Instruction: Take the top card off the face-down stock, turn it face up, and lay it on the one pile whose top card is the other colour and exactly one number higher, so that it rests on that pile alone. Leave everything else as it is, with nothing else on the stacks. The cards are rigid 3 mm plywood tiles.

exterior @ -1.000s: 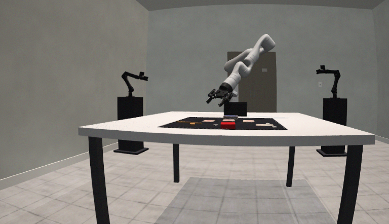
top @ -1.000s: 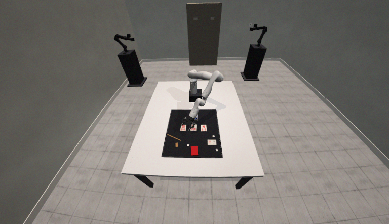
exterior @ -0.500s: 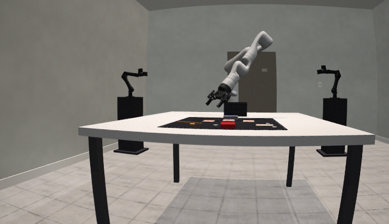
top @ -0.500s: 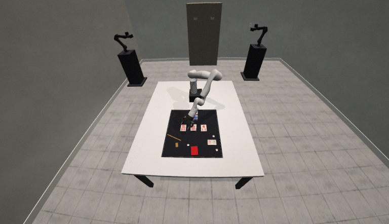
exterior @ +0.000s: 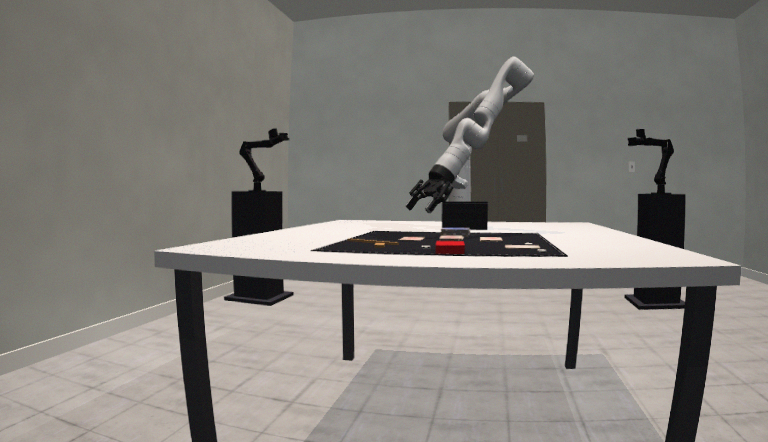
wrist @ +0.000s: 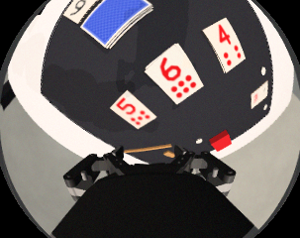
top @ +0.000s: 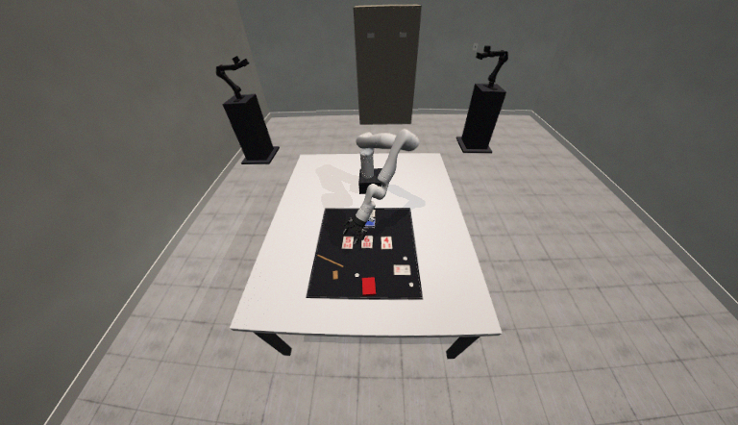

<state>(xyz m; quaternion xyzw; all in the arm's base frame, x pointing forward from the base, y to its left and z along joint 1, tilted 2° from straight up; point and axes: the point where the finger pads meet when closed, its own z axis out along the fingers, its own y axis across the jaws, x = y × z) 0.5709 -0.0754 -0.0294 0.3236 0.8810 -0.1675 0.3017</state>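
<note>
The face-down stock (top: 370,223) (wrist: 115,21) is a stack with a blue back on top, at the back of the black mat (top: 348,287). A white card with a black 6 or 9 (wrist: 78,9) lies beside it, partly cut off in the wrist view. Three face-up piles stand in a row: red 5 (top: 347,242) (wrist: 133,110), red 6 (top: 367,242) (wrist: 174,74) and red 4 (top: 386,242) (wrist: 224,45). My gripper (top: 351,236) (exterior: 419,208) (wrist: 149,151) is open and empty, tilted, high above the mat. The arm partly covers the stock in the top view.
A red block (top: 369,286) (exterior: 450,246) (wrist: 221,141) stands at the mat's front edge. A pale card (top: 401,269) (wrist: 259,95) lies at the right, near small white pieces (top: 405,258) (top: 410,284). A thin wooden stick (top: 330,261) and a small orange-brown block (top: 334,275) lie at the left.
</note>
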